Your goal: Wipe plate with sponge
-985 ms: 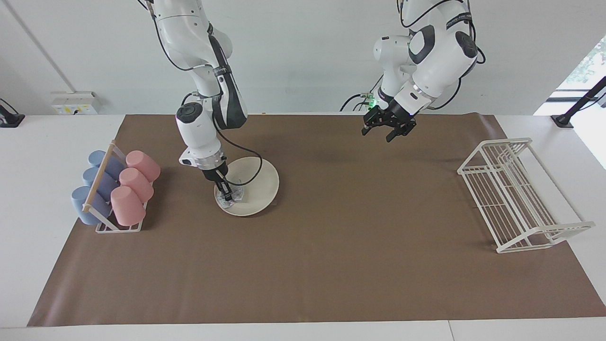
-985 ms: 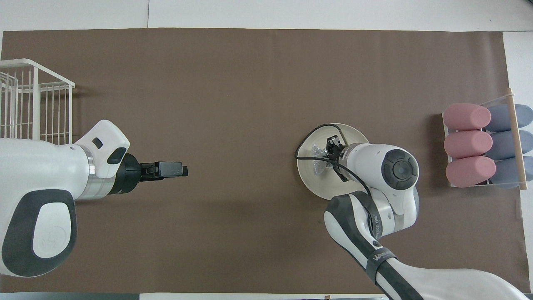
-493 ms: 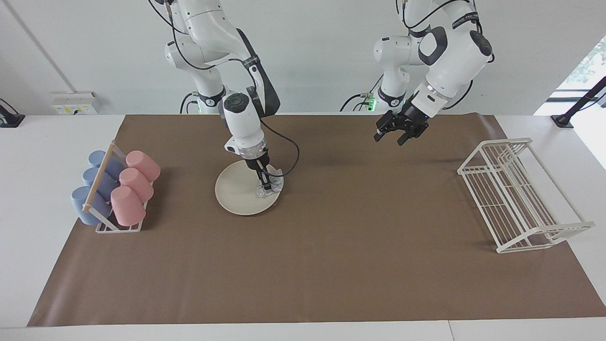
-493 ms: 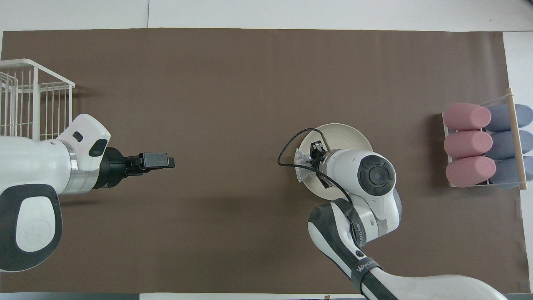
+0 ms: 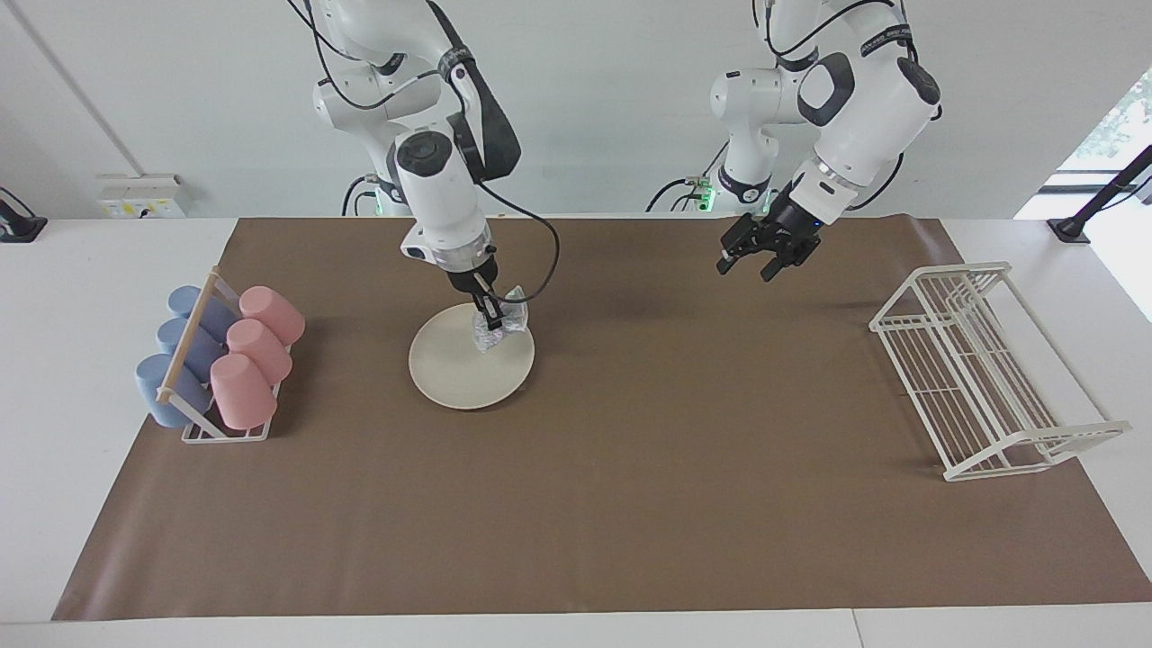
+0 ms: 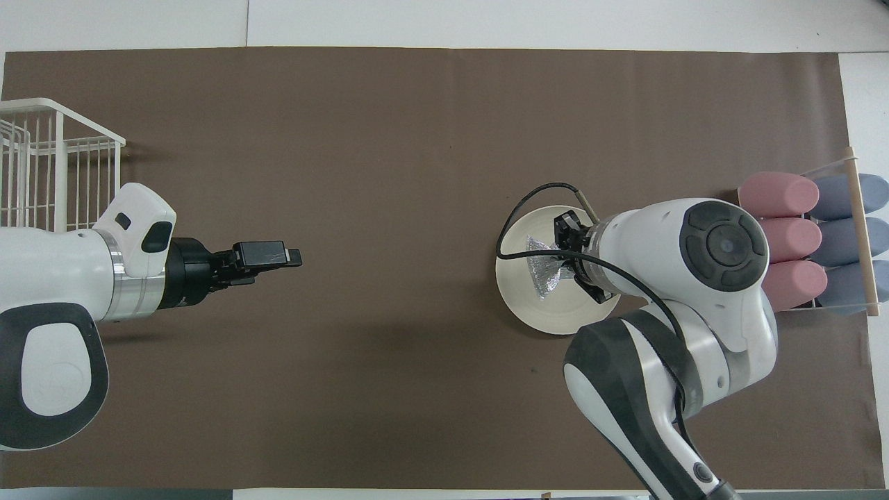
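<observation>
While the right gripper (image 5: pixel 492 317) hung over the plate (image 5: pixel 454 373), its jaws were clenched on the sponge (image 5: pixel 500 328), and the silvery pad dangled above the plate's middle; whether it brushed the surface could not be told. That plate sat flat on the brown mat (image 5: pixel 630 468) covering the tabletop, about its own width from the cup rack (image 5: pixel 193 360) with its pink and blue cups, toward the right arm's end. Well away from the plate, the left gripper (image 5: pixel 765 256) waited in the air over bare mat, and its jaws were open. A white wire rack (image 5: pixel 981 378) stood well apart from the plate, at the left arm's end.
</observation>
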{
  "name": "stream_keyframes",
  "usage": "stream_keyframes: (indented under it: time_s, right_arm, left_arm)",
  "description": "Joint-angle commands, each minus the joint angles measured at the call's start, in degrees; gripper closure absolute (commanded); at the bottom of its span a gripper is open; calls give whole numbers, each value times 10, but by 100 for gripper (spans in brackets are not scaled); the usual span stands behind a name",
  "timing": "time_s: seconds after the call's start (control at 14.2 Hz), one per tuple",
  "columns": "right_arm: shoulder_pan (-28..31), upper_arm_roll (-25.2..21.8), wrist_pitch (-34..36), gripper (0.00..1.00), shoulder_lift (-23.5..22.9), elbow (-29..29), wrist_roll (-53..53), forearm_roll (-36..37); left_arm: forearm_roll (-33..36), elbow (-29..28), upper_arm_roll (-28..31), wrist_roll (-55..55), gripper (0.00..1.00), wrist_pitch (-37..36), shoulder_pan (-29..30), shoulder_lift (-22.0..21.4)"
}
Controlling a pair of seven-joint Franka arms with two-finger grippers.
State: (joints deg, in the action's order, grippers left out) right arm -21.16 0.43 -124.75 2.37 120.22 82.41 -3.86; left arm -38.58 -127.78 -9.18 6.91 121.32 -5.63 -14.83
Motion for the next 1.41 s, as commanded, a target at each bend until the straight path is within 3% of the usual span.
stream_keyframes:
  time_s: [0.0, 0.21, 0.42, 0.63, 0.91, 1.27, 1.34]
  right_arm:
    - [-2, 5, 56, 100, 14, -55, -10, 19]
    - [-3, 11, 159, 100, 9, -152, 38, 21]
    - [-37, 12, 138, 100, 5, -156, 110, 21]
    - [-102, 12, 148, 100, -17, -200, 266, 34]
    - [-148, 12, 168, 100, -98, -291, 354, 56]
    - [-162, 12, 166, 100, -105, -286, 364, 63]
    - [-162, 12, 165, 100, -105, -286, 364, 63]
  left_arm:
    - [-95, -1, -1, -31, 0, 10, -12, 7]
    - [-223, -12, -1, -128, 0, 1, -22, 23]
    - [-352, -11, -1, -195, 0, -21, -31, 53]
    - [-439, -10, -1, -227, 0, -61, -35, 67]
    - [-460, -8, 0, -275, 0, -95, -47, 67]
    - [-456, 4, 0, -299, 0, -89, -58, 68]
    - [-456, 4, 0, -306, 5, -80, -61, 69]
